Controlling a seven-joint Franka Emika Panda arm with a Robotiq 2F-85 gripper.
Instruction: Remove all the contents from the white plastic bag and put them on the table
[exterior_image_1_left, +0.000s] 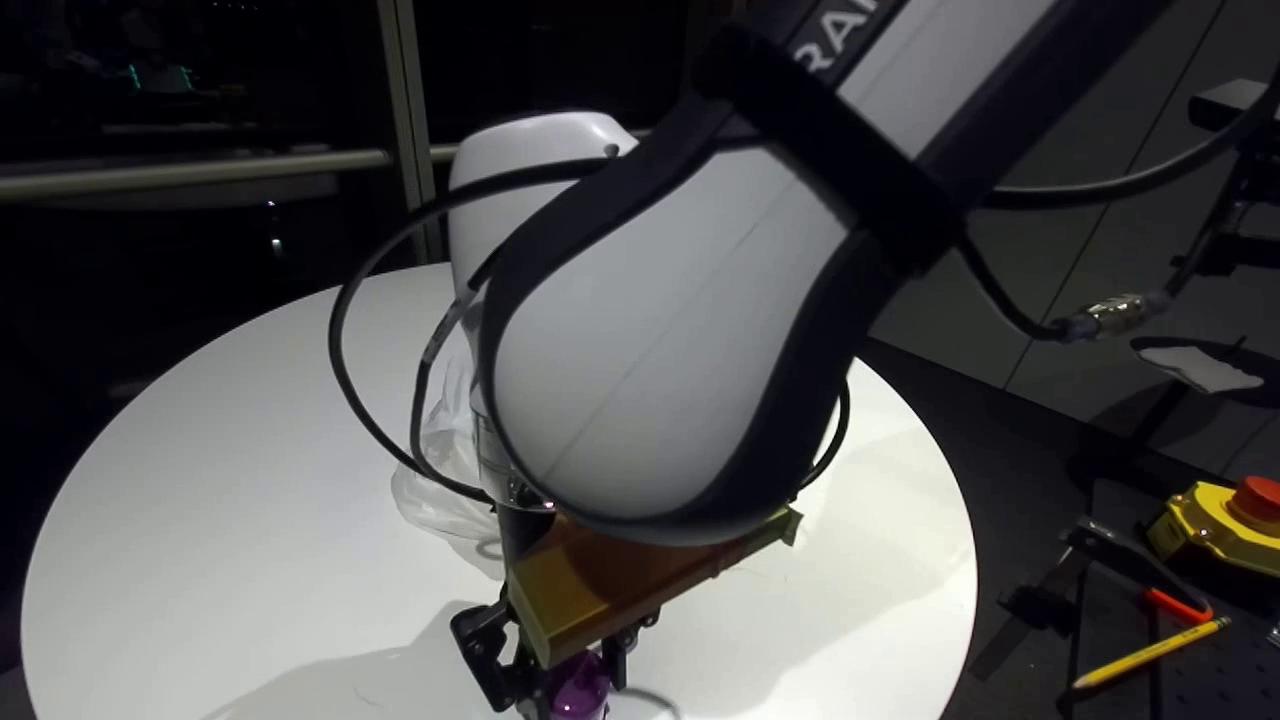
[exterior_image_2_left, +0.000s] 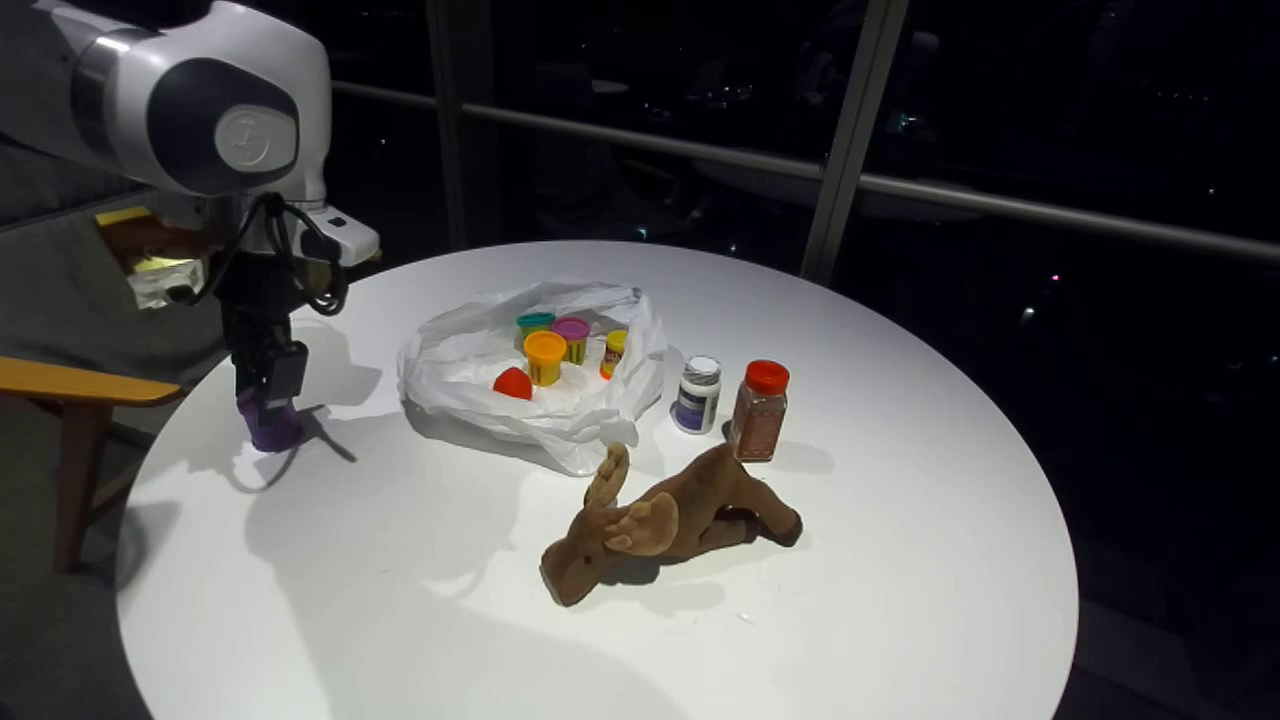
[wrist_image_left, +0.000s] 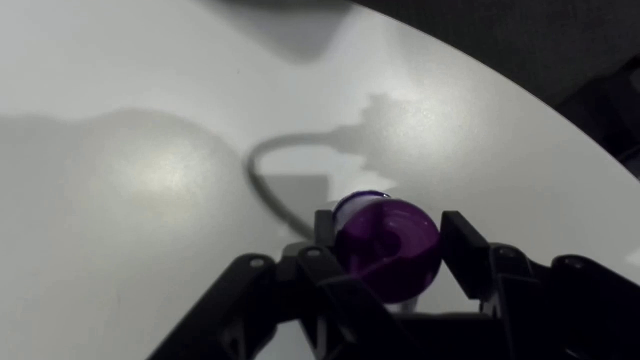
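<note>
Arm enters from the upper left in an exterior view, bending over at the wrist. Gripper hangs beneath, pointed down. Wrist view: fingers parted partway, facing each other; whether they grip firmly is hard to say.

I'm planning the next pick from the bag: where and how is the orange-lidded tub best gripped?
Take the orange-lidded tub by its lid, probably from straight above: it looks upright, round lid uppermost, and the white plastic bag rises around it, making sideways approach riskier.
</note>
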